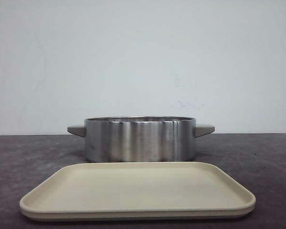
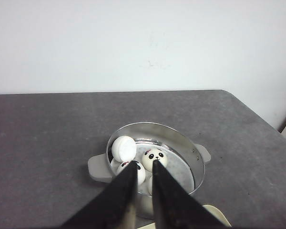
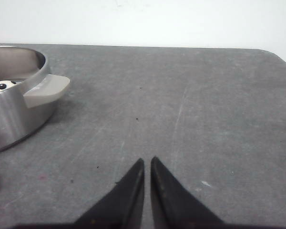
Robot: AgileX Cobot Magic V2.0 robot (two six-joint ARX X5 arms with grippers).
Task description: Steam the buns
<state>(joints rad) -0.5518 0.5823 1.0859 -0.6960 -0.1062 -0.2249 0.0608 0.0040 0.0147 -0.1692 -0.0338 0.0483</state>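
Buns were found inside your steel pot, clustered on its perforated floor. Three showed plainly in the left wrist view; a fourth may have lain behind the fingers, but that could not be confirmed.

Left side: your left gripper hung above the pot. Its jaws were nearly together with a slim gap, and nothing was held between them. No bun was in contact with the fingers as far as could be seen.

Centre: the pot sat mid-table, towards the far edge. The beige tray lay just in front of it, at the near edge, and carried nothing.

Right side: your right gripper hovered low over bare table, well apart from the pot's handle. Its fingers were all but touching and held nothing.

Assessment: loading appeared complete or close to it. No lid was visible in any view. Your next move likely calls for withdrawing the left arm upward, clear of the rim.
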